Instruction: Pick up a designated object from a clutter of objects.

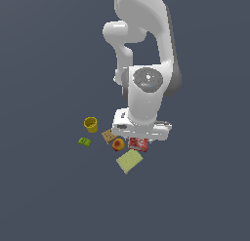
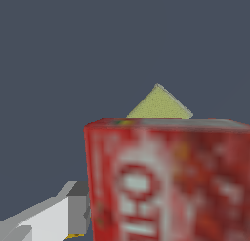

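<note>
Tool (image 1: 139, 137) low over red box (image 1: 138, 144), one finger (image 2: 49, 218) beside it, grip unclear

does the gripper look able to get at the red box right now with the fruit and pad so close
Probably yes. The gripper sits right over the red box, which fills the wrist view, one finger beside its edge. The orange-red fruit and yellow-green pad lie alongside, not on top. Whether the fingers have closed is unclear.
</note>
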`<state>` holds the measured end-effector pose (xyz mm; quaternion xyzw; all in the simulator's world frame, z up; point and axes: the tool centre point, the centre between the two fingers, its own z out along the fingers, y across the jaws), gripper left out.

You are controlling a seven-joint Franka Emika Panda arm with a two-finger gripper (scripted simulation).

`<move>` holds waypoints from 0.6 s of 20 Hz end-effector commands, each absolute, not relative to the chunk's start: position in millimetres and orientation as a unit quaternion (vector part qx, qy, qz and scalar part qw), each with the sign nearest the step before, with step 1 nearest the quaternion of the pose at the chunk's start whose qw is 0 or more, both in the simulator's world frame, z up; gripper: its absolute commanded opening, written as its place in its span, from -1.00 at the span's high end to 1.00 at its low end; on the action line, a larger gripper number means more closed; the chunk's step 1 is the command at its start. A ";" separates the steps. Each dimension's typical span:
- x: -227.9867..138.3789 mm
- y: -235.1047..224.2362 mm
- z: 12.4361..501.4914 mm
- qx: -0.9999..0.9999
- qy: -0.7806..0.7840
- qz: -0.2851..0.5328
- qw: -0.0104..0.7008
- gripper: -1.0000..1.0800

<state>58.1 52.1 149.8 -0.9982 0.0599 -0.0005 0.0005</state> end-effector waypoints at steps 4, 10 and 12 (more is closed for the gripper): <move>58.7 30.2 215.1 -0.998 0.060 0.000 0.001 1.00; 60.6 7.4 283.3 -0.998 0.060 0.000 0.001 1.00; 61.5 0.1 305.1 -0.998 0.060 0.000 0.001 1.00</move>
